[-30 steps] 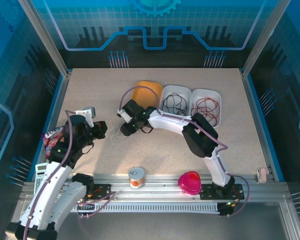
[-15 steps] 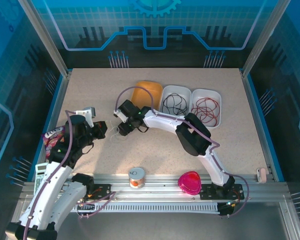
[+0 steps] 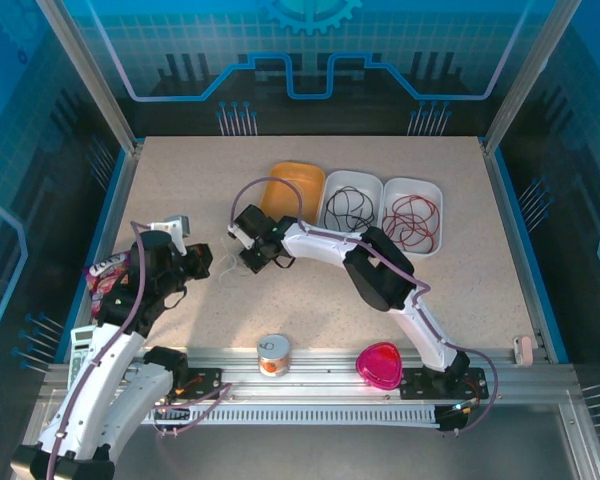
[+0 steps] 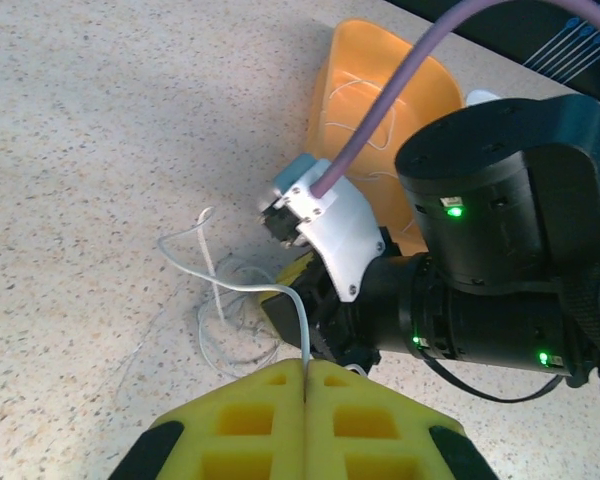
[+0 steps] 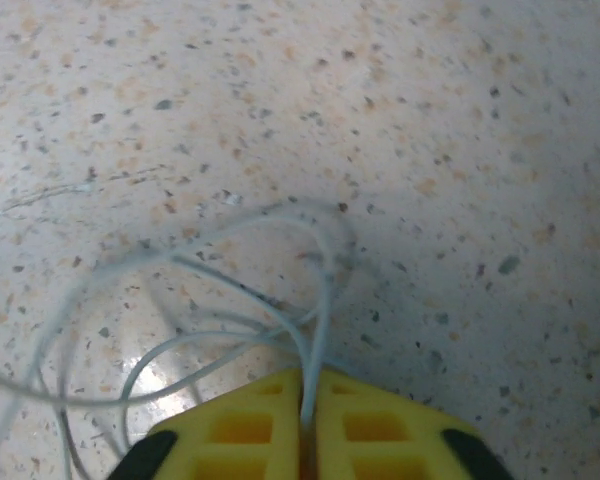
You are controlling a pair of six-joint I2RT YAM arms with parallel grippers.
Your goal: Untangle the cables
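The right gripper point(image 5: 308, 392) has just snapped shut: its jaws stood partly apart a second ago, and now the yellow pads meet with a strand of the white cable point(image 5: 321, 285) running straight into the seam between them. In the top view the right gripper point(image 3: 251, 260) has also edged a little leftward over that second, toward the left gripper point(image 3: 201, 262), and the two are now near each other with the cable's loose coils on the table point(image 3: 460, 290) between them.

The left gripper point(image 4: 307, 385) is closed as well, pinching another stretch of the white cable point(image 4: 218, 288), which rises from its pads and curves off to a small heap of loops lying flat just ahead of the right wrist. From the right wrist, several pale loops fan out over the speckled surface, crossing one another close to the pads.

Further out, the black cable point(image 3: 350, 208) lies coiled in the middle tray point(image 3: 352, 175) and the red cable point(image 3: 412, 218) in the right-hand tray point(image 3: 413, 181), each by itself. The orange tray point(image 3: 295, 182) sits just behind the right wrist.

With three cables already sorted and both grippers now holding the last one, the white strand looks ready to be drawn apart; which loops are truly knotted I cannot tell.
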